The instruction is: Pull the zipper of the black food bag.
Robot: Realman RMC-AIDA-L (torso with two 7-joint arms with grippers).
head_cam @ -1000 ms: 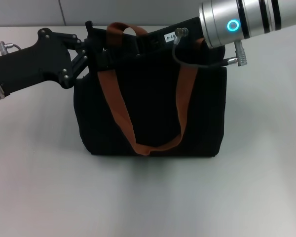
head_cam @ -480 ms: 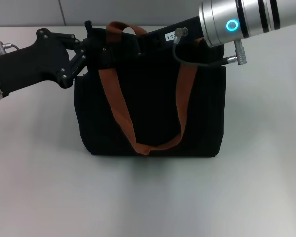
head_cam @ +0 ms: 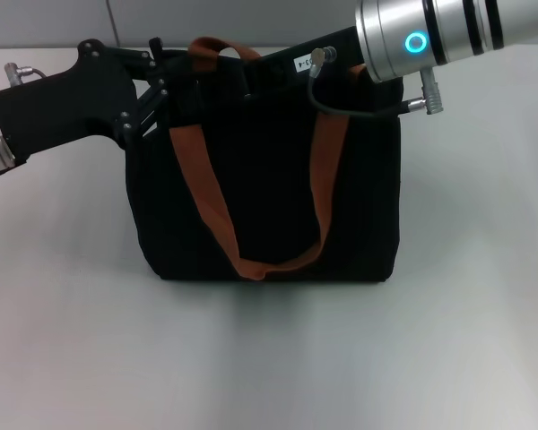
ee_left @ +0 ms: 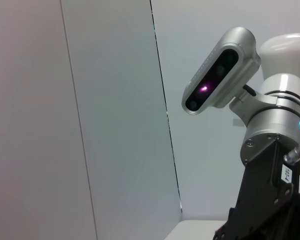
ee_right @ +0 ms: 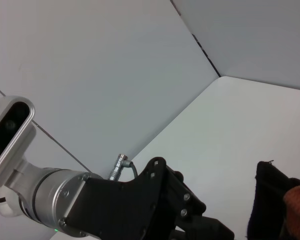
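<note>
The black food bag (head_cam: 269, 206) stands upright mid-table in the head view, with its orange-brown strap handles (head_cam: 202, 179) hanging down its front. My left gripper (head_cam: 175, 85) is at the bag's top left corner, black against the black fabric. My right gripper (head_cam: 255, 81) reaches in from the right along the bag's top edge. The zipper pull tab is hidden among the black parts. The right wrist view shows my left gripper (ee_right: 190, 215) next to a corner of the bag (ee_right: 270, 200).
The bag stands on a white table (head_cam: 466, 313) with a grey wall (head_cam: 72, 22) behind it. A cable (head_cam: 341, 103) loops from my right wrist over the bag's top. The left wrist view shows my right wrist (ee_left: 270, 150) and its camera (ee_left: 217, 72).
The left gripper has risen and shifted slightly right at the bag's corner. The right arm and the bag's top have moved a little to the left.
</note>
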